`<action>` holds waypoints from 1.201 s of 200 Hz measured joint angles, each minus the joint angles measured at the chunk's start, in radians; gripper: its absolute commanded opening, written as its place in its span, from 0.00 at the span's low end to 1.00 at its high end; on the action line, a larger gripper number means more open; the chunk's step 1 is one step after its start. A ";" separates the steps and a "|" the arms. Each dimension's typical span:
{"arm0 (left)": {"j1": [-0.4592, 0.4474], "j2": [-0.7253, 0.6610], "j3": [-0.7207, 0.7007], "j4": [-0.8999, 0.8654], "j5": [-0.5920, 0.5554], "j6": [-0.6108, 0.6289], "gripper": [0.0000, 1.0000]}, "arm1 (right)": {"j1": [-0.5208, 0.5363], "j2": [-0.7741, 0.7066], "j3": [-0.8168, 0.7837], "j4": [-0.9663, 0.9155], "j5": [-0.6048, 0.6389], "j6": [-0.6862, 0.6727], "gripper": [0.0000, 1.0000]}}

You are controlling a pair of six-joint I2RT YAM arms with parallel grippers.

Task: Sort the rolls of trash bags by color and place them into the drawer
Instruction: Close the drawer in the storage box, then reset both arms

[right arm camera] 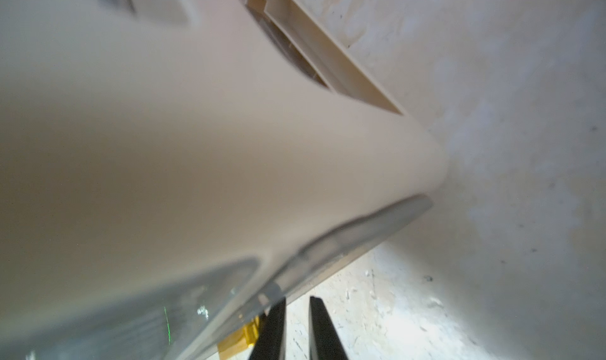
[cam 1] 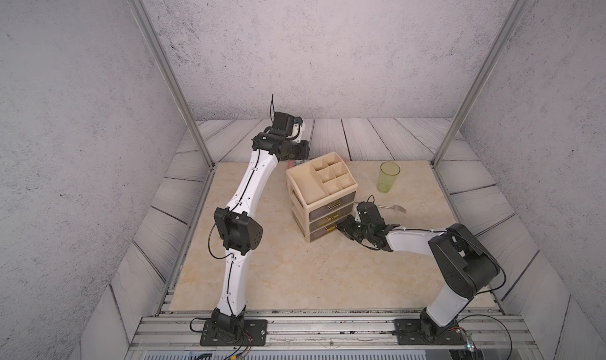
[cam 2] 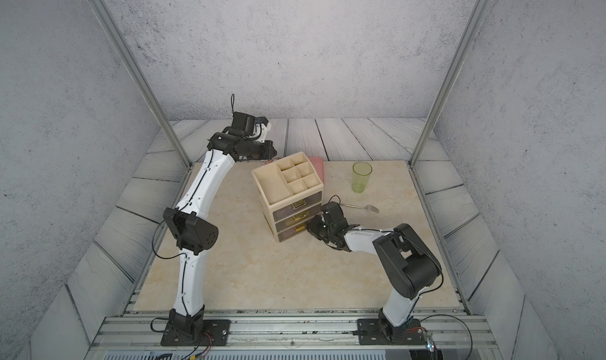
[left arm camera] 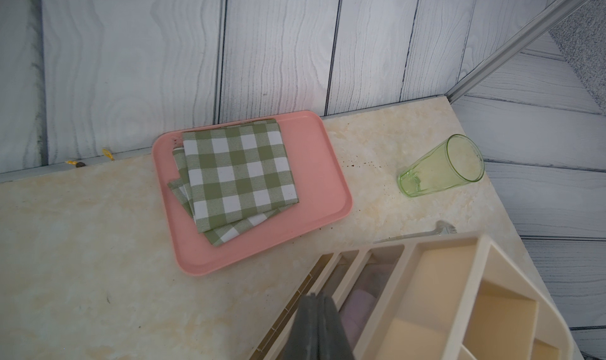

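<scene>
The cream drawer unit (cam 1: pixel 306 181) (cam 2: pixel 272 181) stands mid-table with three drawers, all pushed in. In the left wrist view, pale purple rolls of trash bags (left arm camera: pixel 359 307) show blurred through the unit's open back. My left gripper (left arm camera: pixel 316 296) is shut and empty just behind the unit; in both top views its arm hides it. My right gripper (cam 1: pixel 339 228) (right arm camera: pixel 296 301) lies low at the bottom drawer's front (cam 2: pixel 288 234). Its jaws stand narrowly apart with only table showing between them. The gold handle (right arm camera: pixel 242 340) sits just beside one finger.
Behind the unit lies a pink tray (left arm camera: pixel 328 164) (cam 2: pixel 316 168) holding a folded green checked cloth (left arm camera: pixel 239 174). A green translucent cup (cam 1: pixel 389 178) (left arm camera: pixel 439 168) stands at the back right. A metal fork (cam 1: pixel 395 207) lies right of the unit.
</scene>
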 measured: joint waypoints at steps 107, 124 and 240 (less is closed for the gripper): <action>0.017 -0.051 -0.037 0.001 -0.002 -0.014 0.21 | -0.006 -0.091 -0.071 -0.009 -0.026 0.001 0.25; 0.026 -0.142 -0.115 0.017 -0.004 -0.032 0.39 | -0.008 -0.208 -0.077 -0.111 0.006 -0.058 0.32; 0.070 -1.144 -1.592 0.975 -0.228 -0.231 0.96 | -0.040 -0.713 0.116 -0.438 0.607 -0.637 0.95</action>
